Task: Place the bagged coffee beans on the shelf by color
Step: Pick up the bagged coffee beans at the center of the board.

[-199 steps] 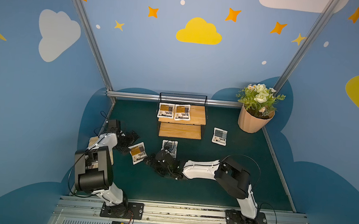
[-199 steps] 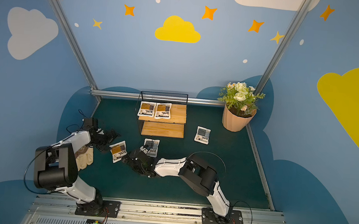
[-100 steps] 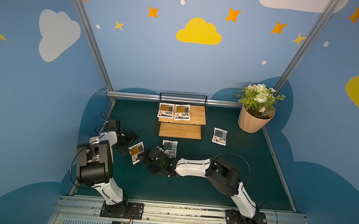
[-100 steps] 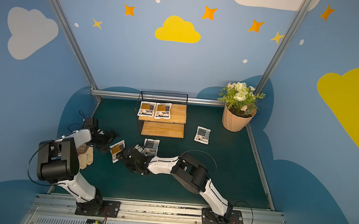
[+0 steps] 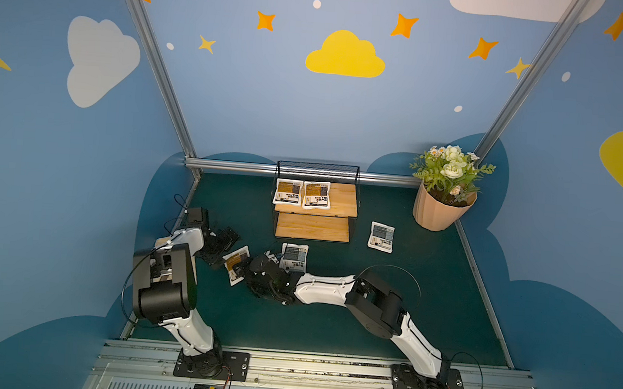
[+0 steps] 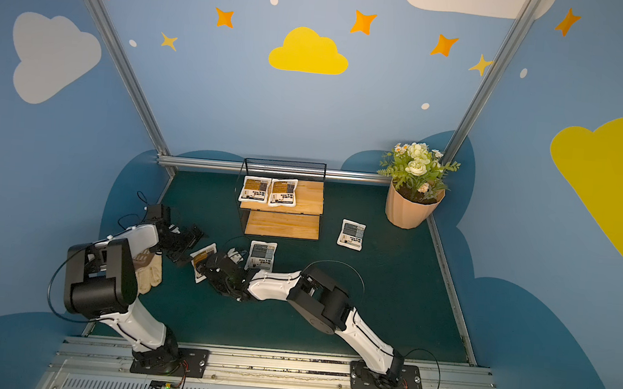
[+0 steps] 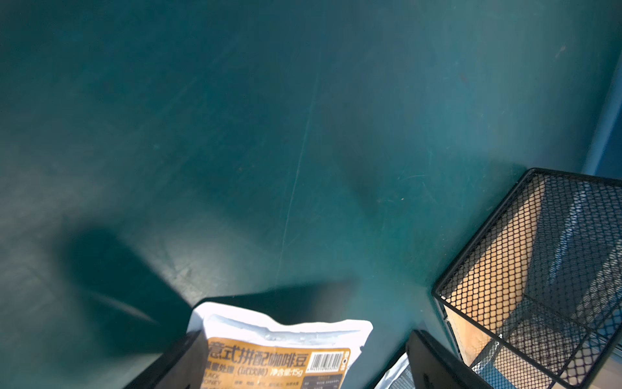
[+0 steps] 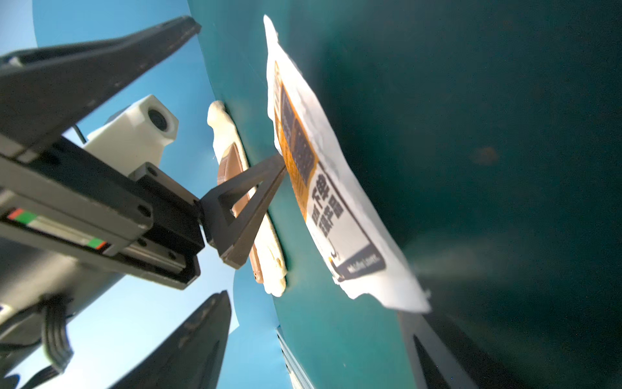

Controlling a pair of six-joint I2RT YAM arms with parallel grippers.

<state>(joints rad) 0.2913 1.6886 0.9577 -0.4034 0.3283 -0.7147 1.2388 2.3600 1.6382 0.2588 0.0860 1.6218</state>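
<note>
One orange-panel bag of the bagged coffee beans (image 5: 235, 264) lies slanted on the green mat between my two grippers. My left gripper (image 7: 306, 333) is open with this bag (image 7: 276, 350) between its fingers; one left fingertip (image 8: 279, 165) touches the bag's printed face. My right gripper (image 8: 314, 306) reaches in from the opposite side, its jaws wide apart, with the bag's lower edge (image 8: 387, 293) near one finger. Two orange-panel bags (image 5: 287, 192) (image 5: 316, 195) lie on the upper board of the shelf (image 5: 313, 228). Grey-blue bags rest on the mat, one beside my right wrist (image 5: 293, 256) and one right of the shelf (image 5: 382, 237).
A peach ribbed flower pot (image 5: 438, 213) stands at the back right corner. A cream glove with a brown grid tool (image 6: 149, 271) lies under my left arm by the left wall. The shelf's wire frame (image 7: 525, 269) stands close to my left gripper.
My right gripper has slid left along the mat to the orange-panel bag and its jaws have narrowed a little. The left arm has drawn back slightly, and the bag has tilted.
</note>
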